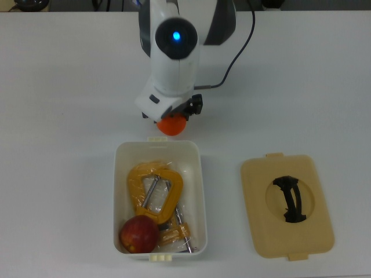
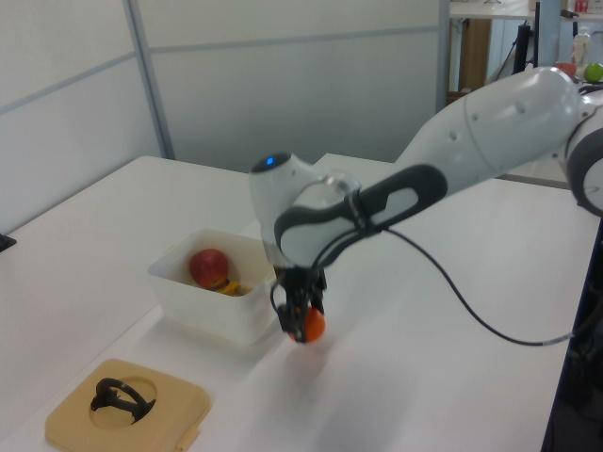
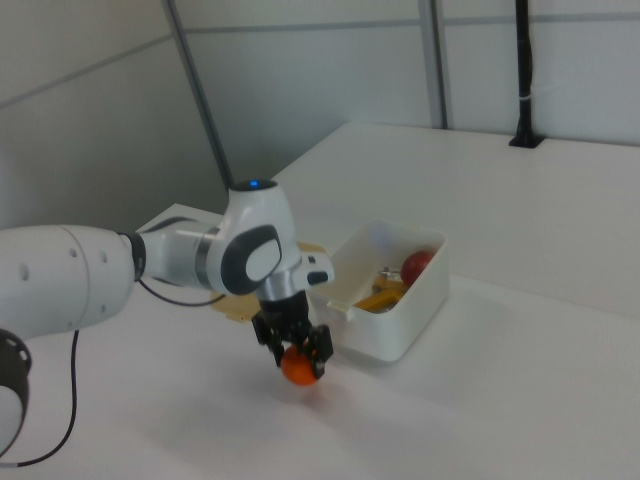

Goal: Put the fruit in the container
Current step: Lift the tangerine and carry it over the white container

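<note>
My gripper (image 1: 172, 120) (image 2: 301, 321) (image 3: 297, 357) is shut on the orange tangerine (image 1: 172, 125) (image 2: 313, 325) (image 3: 299, 367), which hangs a little above the table just outside the short end of the white container (image 1: 200, 191) (image 2: 203, 306) (image 3: 395, 335). The dark red apple (image 1: 138, 234) (image 2: 208, 266) (image 3: 418, 267) lies inside the container, at the end far from the tangerine. In the top view the arm's body hides most of the gripper.
A yellow-orange metal clamp (image 1: 155, 191) (image 3: 378, 299) also lies in the container beside the apple. A tan lid with a black handle (image 1: 288, 205) (image 2: 124, 406) rests flat on the white table, at the top view's right of the container.
</note>
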Action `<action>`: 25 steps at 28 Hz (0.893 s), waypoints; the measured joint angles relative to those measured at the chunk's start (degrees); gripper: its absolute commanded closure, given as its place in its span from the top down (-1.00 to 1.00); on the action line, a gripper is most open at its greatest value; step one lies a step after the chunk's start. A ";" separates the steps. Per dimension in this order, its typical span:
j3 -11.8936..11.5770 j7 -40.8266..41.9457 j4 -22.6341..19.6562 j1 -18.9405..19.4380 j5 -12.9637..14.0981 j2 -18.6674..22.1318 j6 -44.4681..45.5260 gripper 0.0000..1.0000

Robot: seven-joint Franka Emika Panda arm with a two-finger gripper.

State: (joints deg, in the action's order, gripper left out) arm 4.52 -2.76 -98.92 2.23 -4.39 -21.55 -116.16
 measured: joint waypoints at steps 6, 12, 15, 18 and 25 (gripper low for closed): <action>-0.25 0.00 4.07 -1.07 0.00 5.39 0.80 -0.58; -0.25 0.00 8.31 -1.28 0.00 6.64 -0.74 -0.51; -0.26 -0.01 8.67 -1.29 0.00 5.94 -7.36 -0.51; -0.55 -1.00 8.64 -1.30 0.00 4.17 -15.90 -0.43; -1.07 -6.58 8.63 -1.37 0.00 -1.45 -32.20 1.00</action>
State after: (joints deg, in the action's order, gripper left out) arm 3.45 -9.34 -90.29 0.86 -4.39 -23.01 -148.36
